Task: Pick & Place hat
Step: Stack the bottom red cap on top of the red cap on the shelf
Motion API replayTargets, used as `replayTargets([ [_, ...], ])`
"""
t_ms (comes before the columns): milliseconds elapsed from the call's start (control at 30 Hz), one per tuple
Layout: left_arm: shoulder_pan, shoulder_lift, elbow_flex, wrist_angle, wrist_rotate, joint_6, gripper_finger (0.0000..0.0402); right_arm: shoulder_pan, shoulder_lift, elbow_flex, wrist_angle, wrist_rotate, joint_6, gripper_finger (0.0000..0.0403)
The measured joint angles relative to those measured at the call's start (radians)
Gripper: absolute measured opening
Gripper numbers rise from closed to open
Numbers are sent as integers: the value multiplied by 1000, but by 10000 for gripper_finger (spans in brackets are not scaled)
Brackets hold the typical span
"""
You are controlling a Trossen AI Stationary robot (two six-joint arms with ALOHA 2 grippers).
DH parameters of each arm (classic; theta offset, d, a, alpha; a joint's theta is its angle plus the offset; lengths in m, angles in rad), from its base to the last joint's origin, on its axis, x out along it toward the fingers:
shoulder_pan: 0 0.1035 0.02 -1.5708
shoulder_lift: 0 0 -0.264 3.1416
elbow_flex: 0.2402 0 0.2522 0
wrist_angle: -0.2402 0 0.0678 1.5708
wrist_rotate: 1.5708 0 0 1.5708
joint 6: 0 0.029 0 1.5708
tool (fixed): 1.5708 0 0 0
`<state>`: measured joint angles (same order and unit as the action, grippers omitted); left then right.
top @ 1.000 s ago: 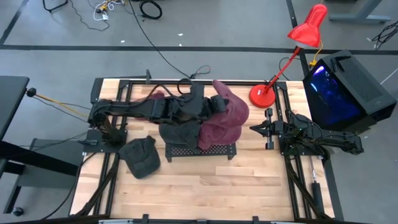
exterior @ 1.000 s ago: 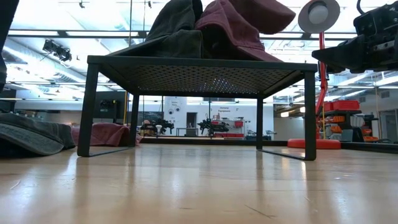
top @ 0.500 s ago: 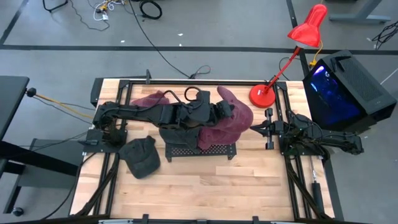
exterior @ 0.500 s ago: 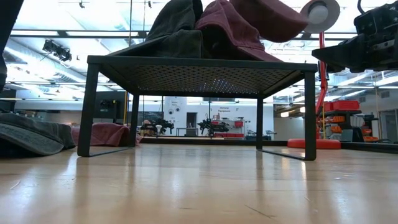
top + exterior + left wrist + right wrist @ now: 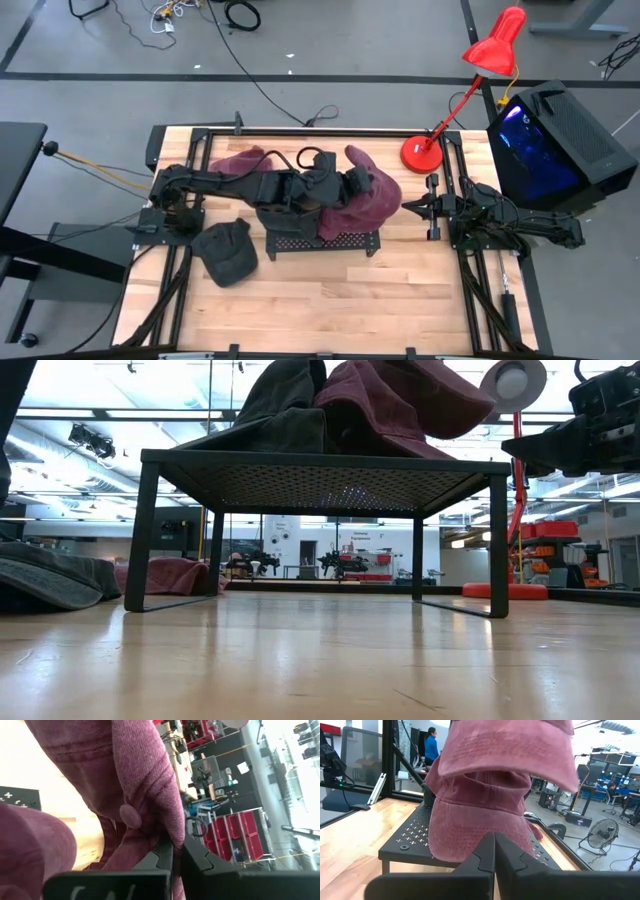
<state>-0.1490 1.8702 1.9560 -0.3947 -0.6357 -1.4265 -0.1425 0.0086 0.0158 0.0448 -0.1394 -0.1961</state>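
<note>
Maroon fabric of the hat is clamped by the left gripper above the black rack at table centre. Toward three o'clock, the right gripper is held closed, empty. A wooden tabletop is surrounded by grey floor.

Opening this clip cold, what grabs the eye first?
The maroon cotton cap draped over the black perforated metal stand at mid-table, with the left gripper shut on its fabric. Next, the bright red desk lamp at the far right corner, and the right gripper waiting shut beside the stand.
</note>
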Motion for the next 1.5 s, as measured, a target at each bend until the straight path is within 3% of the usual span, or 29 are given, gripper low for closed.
replayTargets([
  [767,1,0,0,-147,22,-33,15,0,0,0,0,0,0,4],
  [1500,-2,-1,0,-206,55,7,44,0,0,0,0,0,0,4],
])
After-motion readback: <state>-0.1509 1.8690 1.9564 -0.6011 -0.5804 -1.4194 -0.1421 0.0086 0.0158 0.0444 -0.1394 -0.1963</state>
